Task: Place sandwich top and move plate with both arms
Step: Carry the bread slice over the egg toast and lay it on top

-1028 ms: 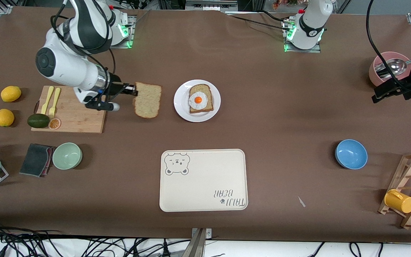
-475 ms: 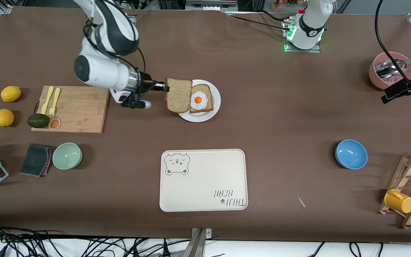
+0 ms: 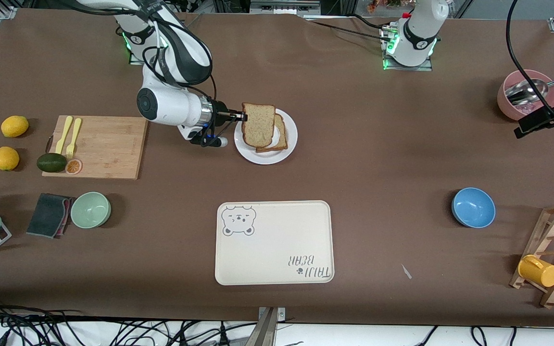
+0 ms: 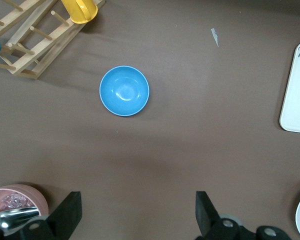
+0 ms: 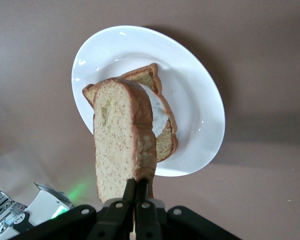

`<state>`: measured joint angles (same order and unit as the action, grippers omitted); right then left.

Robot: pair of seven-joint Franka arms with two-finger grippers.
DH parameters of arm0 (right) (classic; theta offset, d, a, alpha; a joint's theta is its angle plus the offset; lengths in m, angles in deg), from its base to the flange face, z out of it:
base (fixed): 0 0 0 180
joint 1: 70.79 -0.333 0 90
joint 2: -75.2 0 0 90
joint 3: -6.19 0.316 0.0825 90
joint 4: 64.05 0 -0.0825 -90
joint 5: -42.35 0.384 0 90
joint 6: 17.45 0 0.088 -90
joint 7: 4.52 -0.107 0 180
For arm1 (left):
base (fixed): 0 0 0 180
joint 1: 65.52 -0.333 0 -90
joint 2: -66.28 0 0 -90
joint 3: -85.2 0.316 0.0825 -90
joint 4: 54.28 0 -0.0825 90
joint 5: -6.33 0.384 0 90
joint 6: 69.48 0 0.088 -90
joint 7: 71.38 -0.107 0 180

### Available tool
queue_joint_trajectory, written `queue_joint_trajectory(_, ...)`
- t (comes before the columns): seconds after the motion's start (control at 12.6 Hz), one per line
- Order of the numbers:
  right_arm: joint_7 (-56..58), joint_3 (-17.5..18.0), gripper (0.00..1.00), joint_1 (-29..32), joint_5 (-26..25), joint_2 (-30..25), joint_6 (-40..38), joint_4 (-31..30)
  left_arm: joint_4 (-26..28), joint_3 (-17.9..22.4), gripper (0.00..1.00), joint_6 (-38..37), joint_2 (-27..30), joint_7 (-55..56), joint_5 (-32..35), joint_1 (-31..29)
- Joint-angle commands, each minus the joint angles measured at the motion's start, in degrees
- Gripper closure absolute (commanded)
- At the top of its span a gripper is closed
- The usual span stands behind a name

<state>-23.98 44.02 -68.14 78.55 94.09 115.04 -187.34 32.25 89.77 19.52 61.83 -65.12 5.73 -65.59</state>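
Observation:
My right gripper is shut on the edge of the sandwich top, a plain speckled tan slice, and holds it over the white plate. In the right wrist view the sandwich top is pinched in the right gripper above the plate. It covers most of the lower bread slice with the fried egg. My left gripper is open and empty, held high over the table near the pink bowl at the left arm's end; it shows at the edge of the front view.
A cream bear-print tray lies nearer the camera than the plate. A blue bowl, a pink bowl with a metal scoop and a wooden rack with a yellow cup are at the left arm's end. A cutting board, lemons, a green bowl are at the right arm's end.
My right arm has carried the sandwich top from beside the cutting board to over the plate, so it now hides the egg. The left arm has hardly moved.

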Motion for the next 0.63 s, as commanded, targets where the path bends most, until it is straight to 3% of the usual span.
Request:
queue_joint_trajectory(0.0,-0.32,0.66,1.00,-0.71,1.59,0.71,0.84,-0.28,0.21,0.00,0.00,-0.41,0.32,-1.51,-1.43,-0.54)
queue_joint_trajectory(0.55,1.61,2.42,1.00,-1.07,1.50,3.61,6.81,-0.28,0.21,0.00,0.00,-0.50,0.23,-1.51,-1.34,-0.54)
